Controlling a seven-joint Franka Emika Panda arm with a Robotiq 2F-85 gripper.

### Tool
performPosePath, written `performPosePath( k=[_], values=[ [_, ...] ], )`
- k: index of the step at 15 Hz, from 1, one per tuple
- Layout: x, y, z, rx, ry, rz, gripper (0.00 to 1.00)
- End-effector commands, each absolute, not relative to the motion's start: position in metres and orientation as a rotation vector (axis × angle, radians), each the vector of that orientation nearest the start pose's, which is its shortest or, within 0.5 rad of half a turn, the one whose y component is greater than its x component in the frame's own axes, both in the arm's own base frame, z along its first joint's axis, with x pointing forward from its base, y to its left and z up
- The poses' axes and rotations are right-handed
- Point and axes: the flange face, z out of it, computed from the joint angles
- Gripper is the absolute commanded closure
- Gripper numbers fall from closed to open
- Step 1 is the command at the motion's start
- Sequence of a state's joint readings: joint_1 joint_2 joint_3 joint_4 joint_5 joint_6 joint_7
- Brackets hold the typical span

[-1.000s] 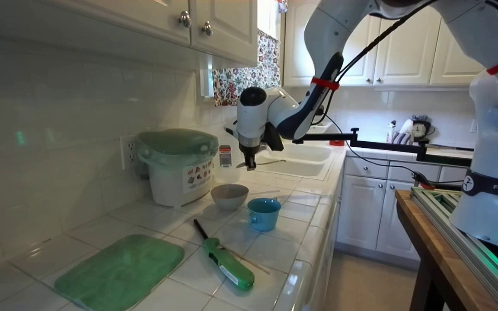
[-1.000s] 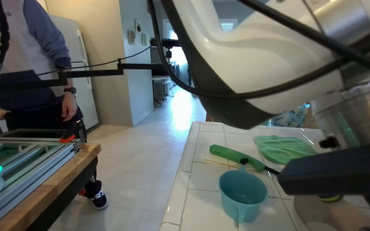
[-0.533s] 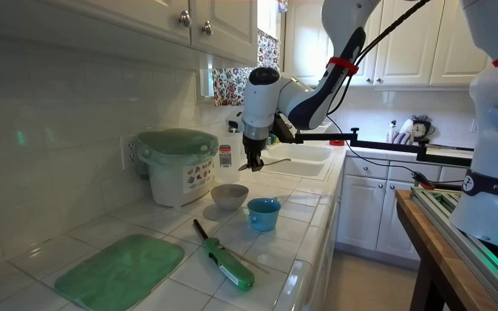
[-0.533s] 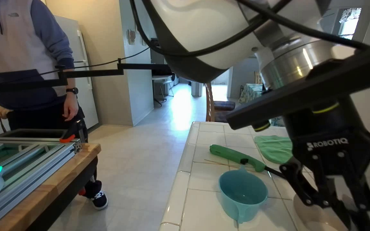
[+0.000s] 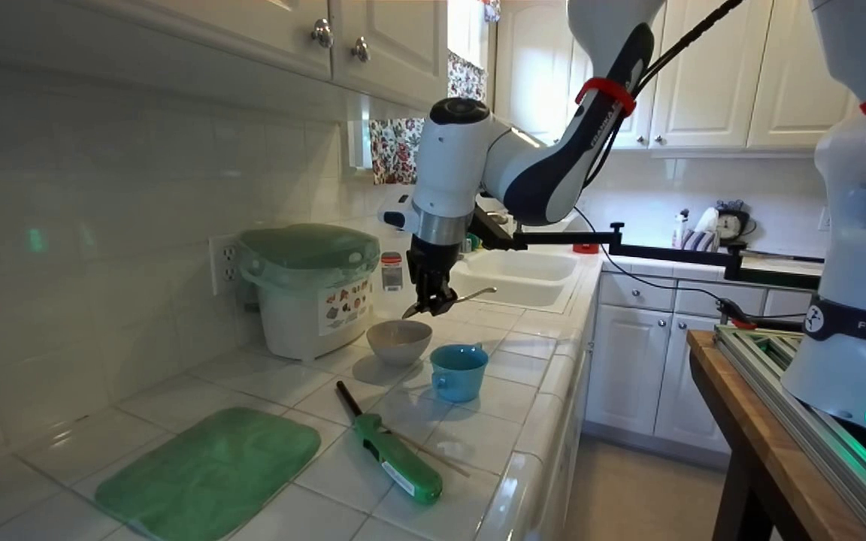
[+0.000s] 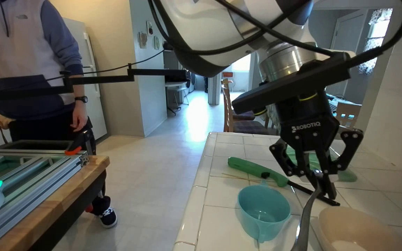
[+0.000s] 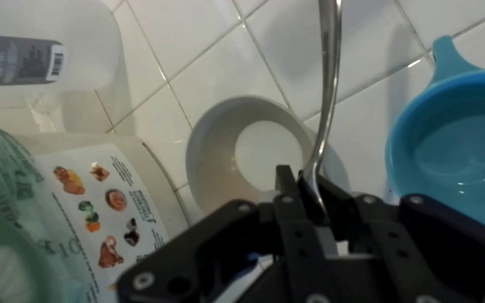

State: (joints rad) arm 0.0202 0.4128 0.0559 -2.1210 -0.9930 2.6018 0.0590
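Note:
My gripper (image 5: 437, 302) is shut on a metal spoon (image 5: 476, 294) and holds it in the air just above a small grey-beige bowl (image 5: 399, 344). In the wrist view the fingertips (image 7: 300, 176) pinch the spoon (image 7: 330, 75) near its neck, and its handle points up the picture. The spoon is tilted, with its head end lower, over the bowl (image 7: 213, 164). In an exterior view the gripper (image 6: 323, 190) hides the spoon's head, and the handle (image 6: 305, 223) points toward the camera. A blue cup (image 5: 459, 373) stands beside the bowl; it also shows in the wrist view (image 7: 406, 155).
A white bin with a green lid (image 5: 313, 308) and a clear jug (image 5: 395, 297) stand by the wall. A green lighter (image 5: 403, 462), a thin stick (image 5: 444, 460) and a green cloth (image 5: 207, 473) lie on the counter. A sink (image 5: 572, 289) is behind. Cabinets (image 5: 395, 60) hang above.
My gripper has come toward the bowl with the spoon in it. The spoon is tilted more now. The bowl, cup and other counter things have not moved.

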Motion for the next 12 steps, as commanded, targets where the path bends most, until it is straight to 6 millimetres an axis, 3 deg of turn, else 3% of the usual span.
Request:
performPosePath(
  k=[1,12],
  values=[
    [0.574,0.071,0.217,-3.193,-1.622,-0.158,0.97],
    [0.587,0.161,0.212,-2.891,-1.801,-0.255,0.97]
  ],
)
